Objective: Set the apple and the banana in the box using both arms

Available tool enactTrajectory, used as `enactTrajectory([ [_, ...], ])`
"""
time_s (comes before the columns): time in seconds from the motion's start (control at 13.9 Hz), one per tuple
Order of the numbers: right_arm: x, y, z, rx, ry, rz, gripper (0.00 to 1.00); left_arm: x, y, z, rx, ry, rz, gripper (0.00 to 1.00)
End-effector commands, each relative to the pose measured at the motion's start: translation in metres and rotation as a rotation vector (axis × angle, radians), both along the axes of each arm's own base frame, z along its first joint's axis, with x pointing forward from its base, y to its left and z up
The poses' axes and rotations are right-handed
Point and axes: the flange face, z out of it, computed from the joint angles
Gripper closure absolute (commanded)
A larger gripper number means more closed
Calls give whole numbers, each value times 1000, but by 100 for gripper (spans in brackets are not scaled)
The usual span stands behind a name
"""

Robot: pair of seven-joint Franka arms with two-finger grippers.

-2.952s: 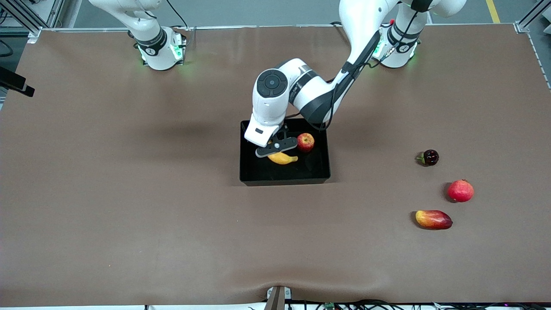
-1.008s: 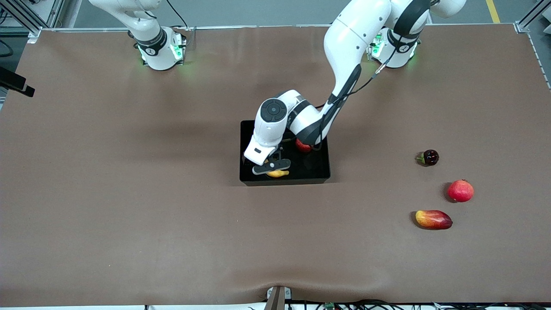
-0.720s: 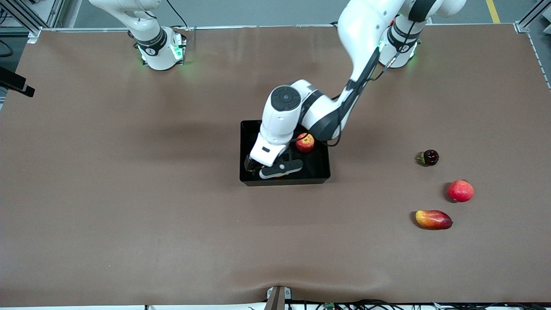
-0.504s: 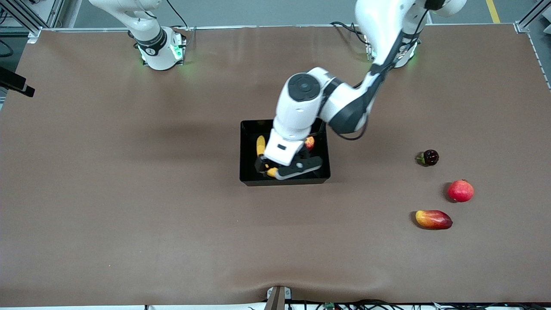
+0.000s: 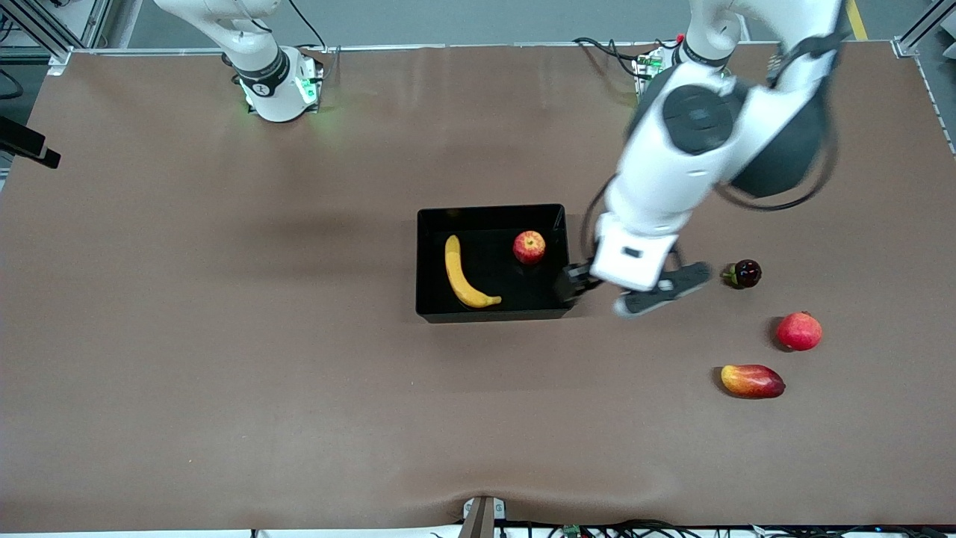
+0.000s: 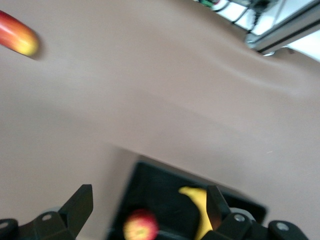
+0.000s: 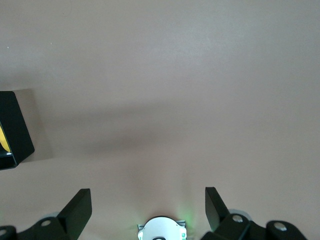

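The black box (image 5: pixel 493 214) sits mid-table. In it lie the yellow banana (image 5: pixel 463 273) and, toward the left arm's end, the red-yellow apple (image 5: pixel 529 246). My left gripper (image 5: pixel 594 288) hangs open and empty over the table, just beside the box wall on the left arm's end. Its wrist view looks across the box (image 6: pixel 160 192) at the apple (image 6: pixel 141 226) and banana (image 6: pixel 200 212) between the spread jaws of the left gripper (image 6: pixel 148 200). The right gripper (image 7: pixel 147 200) is open and empty, high over bare table near its own base (image 7: pixel 161 229); that arm waits.
Toward the left arm's end lie a small dark round fruit (image 5: pixel 743 273), a plain red round fruit (image 5: pixel 799 331) and, nearest the front camera, a red-yellow mango (image 5: pixel 752 381). The mango (image 6: pixel 17 35) also shows in the left wrist view. A box corner (image 7: pixel 12 130) shows in the right wrist view.
The left gripper has risen out of the box and swung toward the left arm's end. The banana now lies free on the box floor. The right arm has not moved.
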Motion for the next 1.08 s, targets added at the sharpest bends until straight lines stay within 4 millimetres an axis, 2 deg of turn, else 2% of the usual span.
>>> enactTrajectory([
  [0.0, 1, -3, 2, 21, -2, 6, 0, -15, 55, 46, 38, 21, -47, 0],
  [0.14, 1, -3, 2, 21, -2, 6, 0, -25, 98, 73, 66, 56, -157, 0],
  [0.22, 1, -3, 2, 21, -2, 6, 0, -28, 129, 89, 72, 60, -190, 0],
  [0.5, 1, -3, 2, 21, -2, 6, 0, -46, 212, 123, 86, 107, -348, 0],
  [0.79, 1, -3, 2, 21, 0, 6, 0, -59, 255, 140, 91, 103, -436, 0],
  [1.01, 1, -3, 2, 21, 0, 6, 0, -77, 276, 132, 87, 132, -452, 0],
])
